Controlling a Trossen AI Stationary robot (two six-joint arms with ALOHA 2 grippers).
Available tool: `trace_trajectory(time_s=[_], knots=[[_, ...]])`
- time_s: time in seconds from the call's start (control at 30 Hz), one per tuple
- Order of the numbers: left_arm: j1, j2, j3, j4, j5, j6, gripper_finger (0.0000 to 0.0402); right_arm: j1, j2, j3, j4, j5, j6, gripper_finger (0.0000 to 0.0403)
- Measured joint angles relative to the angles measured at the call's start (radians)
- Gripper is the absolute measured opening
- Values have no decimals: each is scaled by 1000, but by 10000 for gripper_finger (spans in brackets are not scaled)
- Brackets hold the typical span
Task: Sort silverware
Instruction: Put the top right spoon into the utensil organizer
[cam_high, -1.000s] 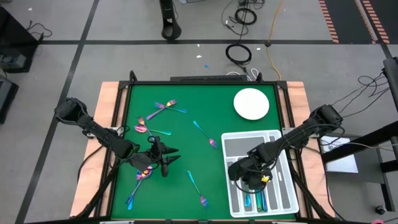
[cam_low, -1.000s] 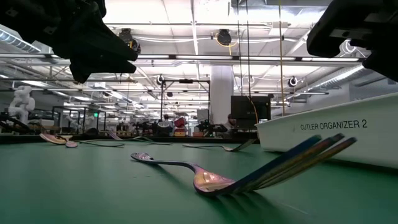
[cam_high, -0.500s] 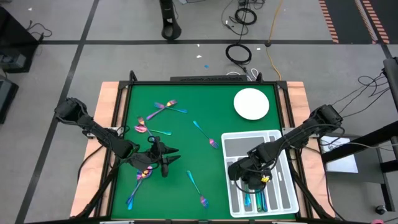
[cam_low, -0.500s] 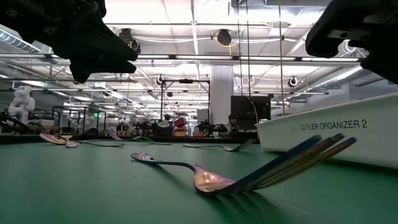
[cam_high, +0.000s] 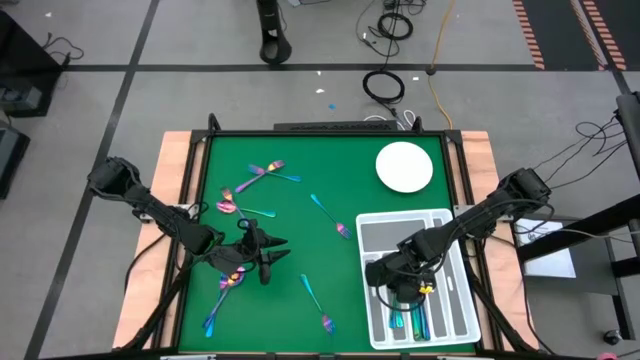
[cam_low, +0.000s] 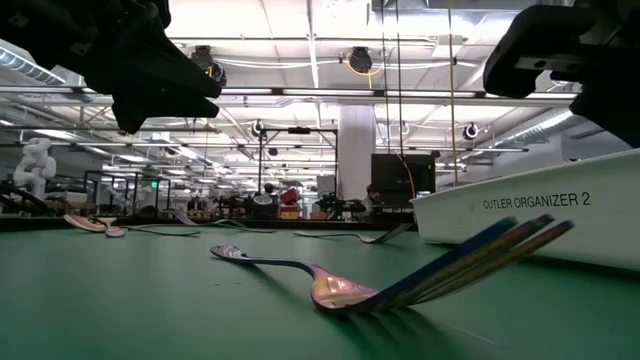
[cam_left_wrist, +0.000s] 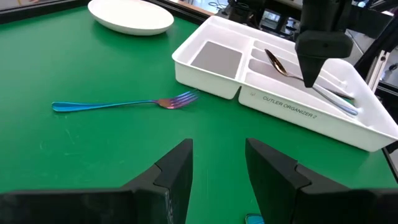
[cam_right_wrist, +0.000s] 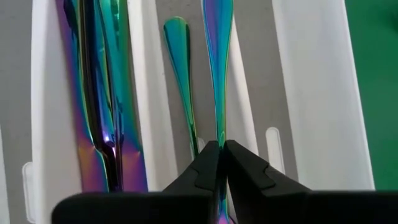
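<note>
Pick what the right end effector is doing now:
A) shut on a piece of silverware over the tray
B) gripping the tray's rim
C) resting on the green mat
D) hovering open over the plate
A: the right end effector is pinched shut on a slim utensil above the tray.

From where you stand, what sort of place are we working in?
Probably a robotics lab or workshop hall: a green table on a taped concrete floor, loose cables, and open ceiling ductwork beyond.
</note>
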Motion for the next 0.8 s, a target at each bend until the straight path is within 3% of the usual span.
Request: trace_trajectory(time_s=[0.8], knots=[[0, 0, 0, 0, 0, 1, 148, 0, 0, 0, 25, 6, 9, 20]])
